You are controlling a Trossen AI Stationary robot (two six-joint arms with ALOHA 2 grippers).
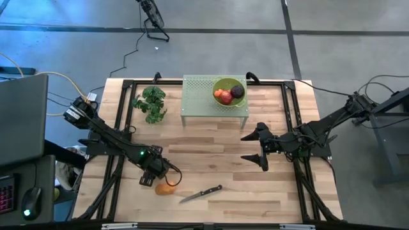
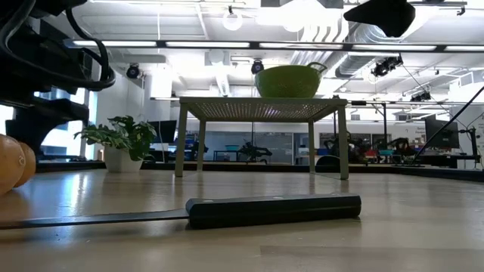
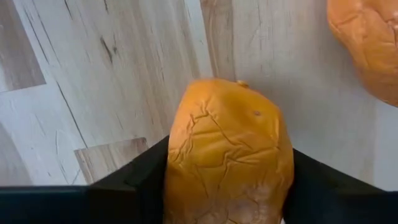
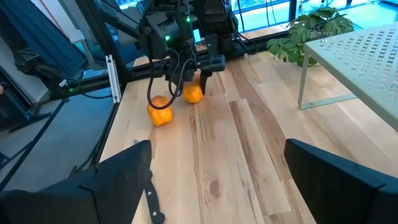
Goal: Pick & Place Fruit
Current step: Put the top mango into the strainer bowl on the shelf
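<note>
My left gripper (image 1: 158, 171) is near the table's near-left corner, shut on an orange oval fruit (image 3: 227, 155), also seen in the right wrist view (image 4: 193, 93). A second orange oval (image 1: 165, 188) lies on the wood beside it, and shows in the left wrist view (image 3: 368, 46). A red round fruit (image 1: 223, 96) and a dark purple one (image 1: 238, 91) sit in a green bowl (image 1: 225, 82) on a pale green perforated stand (image 1: 198, 96). My right gripper (image 1: 263, 148) waits open over the table's right half, touching nothing. My left gripper pinches the orange oval fruit by its two sides (image 3: 180, 168), one dark finger (image 3: 134, 177) on each flank. The fingers come from above, pointing down. Whether the fruit is clear of the wood or still rests on it, I cannot tell.
A black-handled knife (image 1: 202, 193) lies on the table near the near edge, right of the oranges. A green leafy plant (image 1: 151, 103) stands left of the stand. Bare wood stretches between the stand and the knife.
</note>
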